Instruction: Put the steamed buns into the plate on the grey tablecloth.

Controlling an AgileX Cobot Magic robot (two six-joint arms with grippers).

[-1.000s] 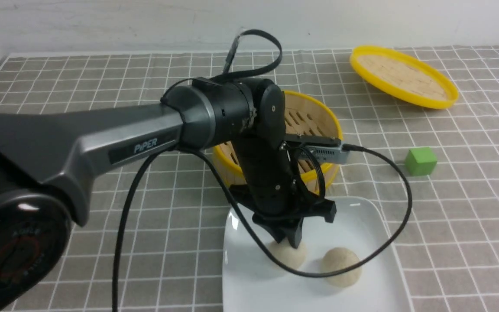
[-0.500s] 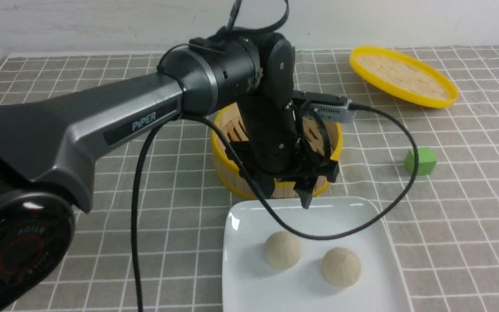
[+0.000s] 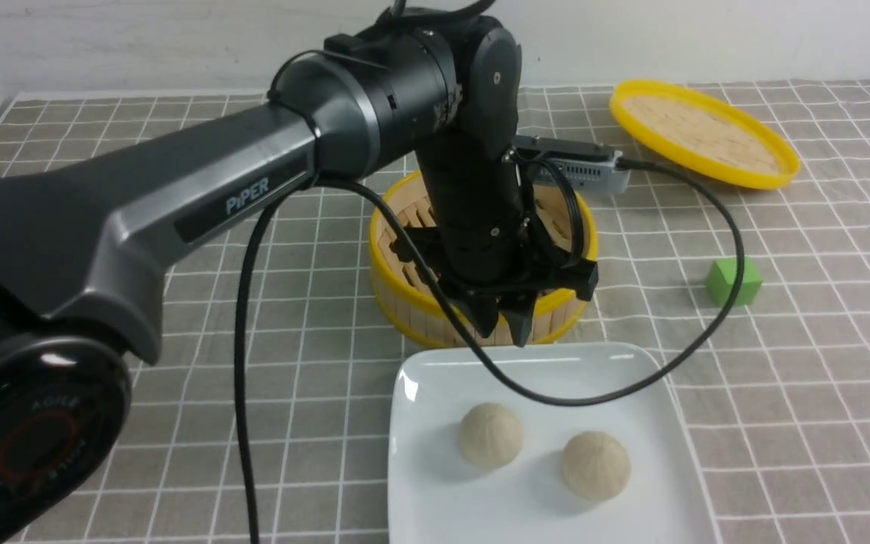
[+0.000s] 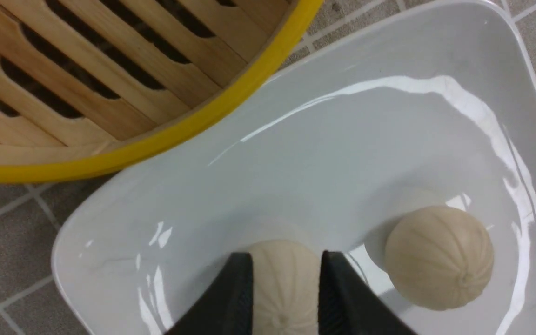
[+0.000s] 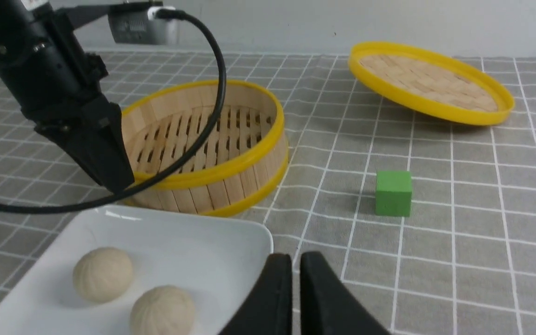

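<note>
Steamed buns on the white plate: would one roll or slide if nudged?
Likely roll: the steamed buns are near-round. The plate looks glossy, so sliding is plausible, though its raised rim should contain them. Pleated, matte dough suggests they dent if squeezed.

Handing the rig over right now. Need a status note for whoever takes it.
Left gripper: open, empty, above the plate's far edge, in front of the bamboo steamer.
Right gripper: shut, empty, near the plate.
Both steamed buns sit apart on the plate, which lies on the grey tablecloth. The steamer is empty.
Done: both buns are placed.
Left: nothing more to move; probably just pull the left arm clear.
</note>
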